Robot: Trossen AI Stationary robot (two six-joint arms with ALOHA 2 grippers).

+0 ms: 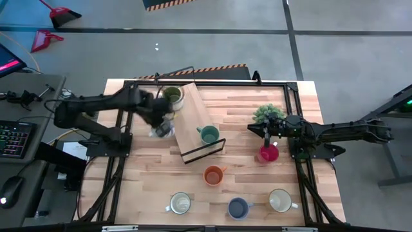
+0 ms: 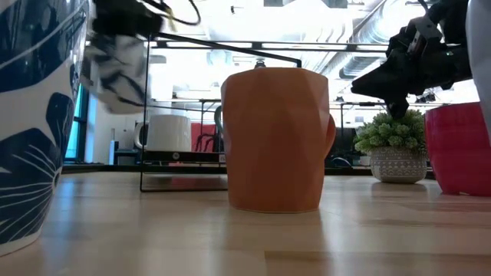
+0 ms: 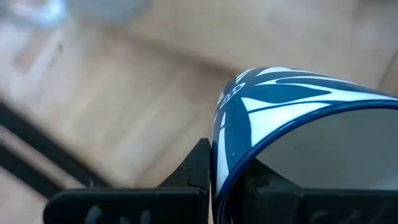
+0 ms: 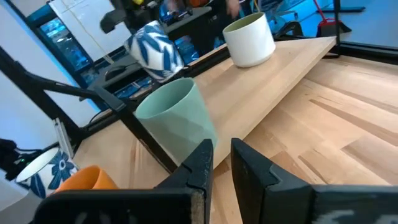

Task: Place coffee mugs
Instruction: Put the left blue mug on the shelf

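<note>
My left gripper (image 1: pixel 162 127) is shut on a white mug with a blue pattern (image 3: pixel 292 106), held in the air at the left side of the wooden rack (image 1: pixel 188 122). On the rack stand a cream mug with an olive inside (image 1: pixel 172 95) and a teal mug (image 1: pixel 207 134). On the table stand a red mug (image 1: pixel 268 153), an orange mug (image 1: pixel 214 174), a blue mug (image 1: pixel 238 207) and two white ones (image 1: pixel 180 203) (image 1: pixel 280 200). My right gripper (image 4: pixel 222 160) waits above the red mug, its fingers a narrow gap apart with nothing between them. My left gripper pinches the patterned mug's rim and wall (image 3: pixel 222 146), one finger (image 3: pixel 198 167) outside and the other inside the cup. The fingers come from above, pointing steeply down. The mug hangs below them, clear of the table (image 2: pixel 115 69).
A spiky green potted plant (image 1: pixel 268 114) stands just behind my right gripper. A black frame (image 1: pixel 212 82) runs around the table's edges. The orange mug stands between the rack and the near row of mugs.
</note>
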